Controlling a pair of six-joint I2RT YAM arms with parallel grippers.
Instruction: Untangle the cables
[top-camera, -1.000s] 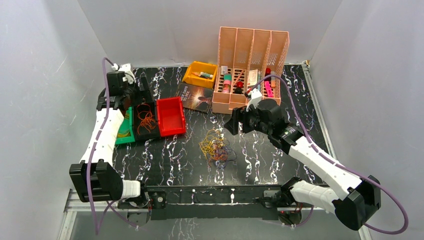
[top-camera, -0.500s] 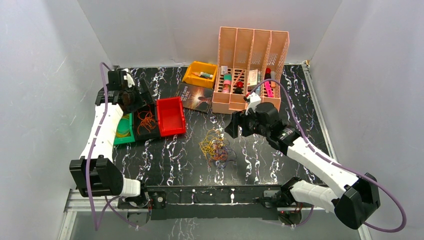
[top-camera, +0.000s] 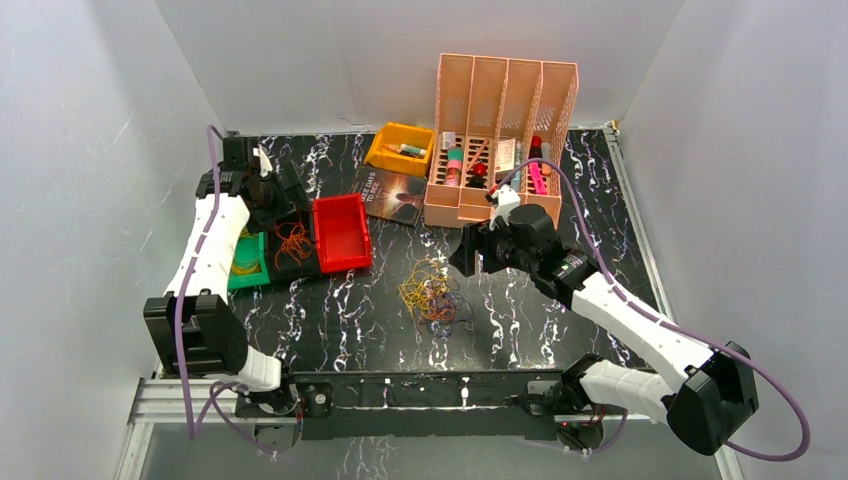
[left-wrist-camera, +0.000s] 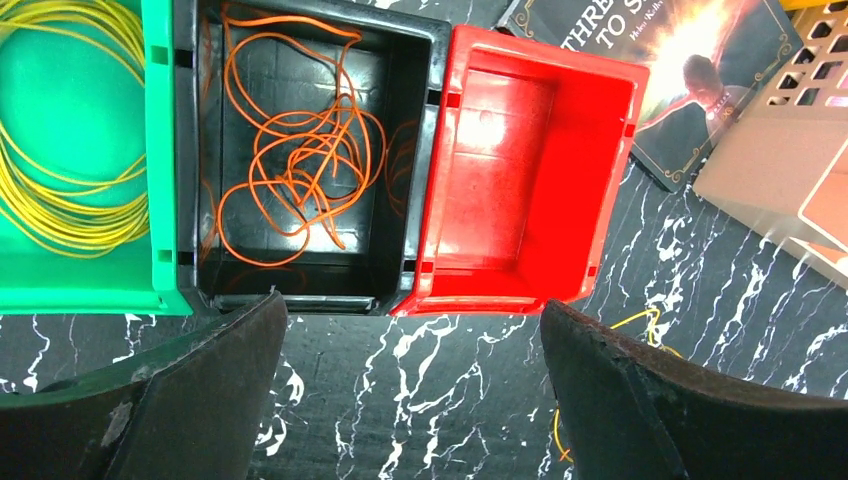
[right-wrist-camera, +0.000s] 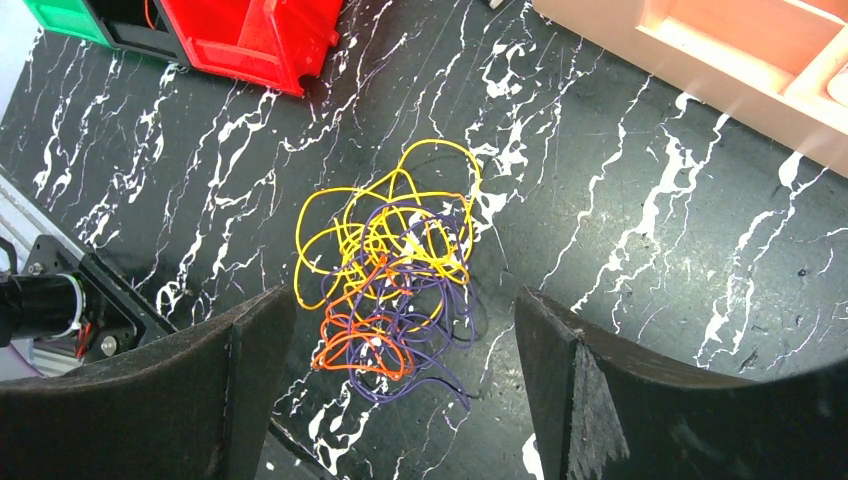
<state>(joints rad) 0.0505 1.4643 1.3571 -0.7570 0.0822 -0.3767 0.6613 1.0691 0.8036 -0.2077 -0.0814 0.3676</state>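
Observation:
A tangle of yellow, orange and dark purple cables (top-camera: 430, 292) lies on the black marble table (top-camera: 540, 320) near its middle. My right gripper (top-camera: 466, 250) hovers just right of and above the tangle, open and empty. In the right wrist view the tangle (right-wrist-camera: 395, 270) shows between its fingers (right-wrist-camera: 230, 370). My left gripper (top-camera: 283, 188) hangs open above the far end of the bins, holding nothing. Below it an orange cable (left-wrist-camera: 300, 160) lies loose in a black bin (left-wrist-camera: 415, 120). A yellow cable (left-wrist-camera: 60, 170) is coiled in the green bin (left-wrist-camera: 160, 150), and the red bin (left-wrist-camera: 520, 190) is empty.
A yellow bin (top-camera: 400, 148) with small items, a dark book (top-camera: 392, 195) and a pink slotted organizer (top-camera: 505, 110) stand along the back. White walls close in the left, right and rear. The arm bases sit on a rail (top-camera: 420, 390) at the near edge.
The left arm has lowered slightly over the bins, its gripper opening a little wider. The right gripper has stayed almost still.

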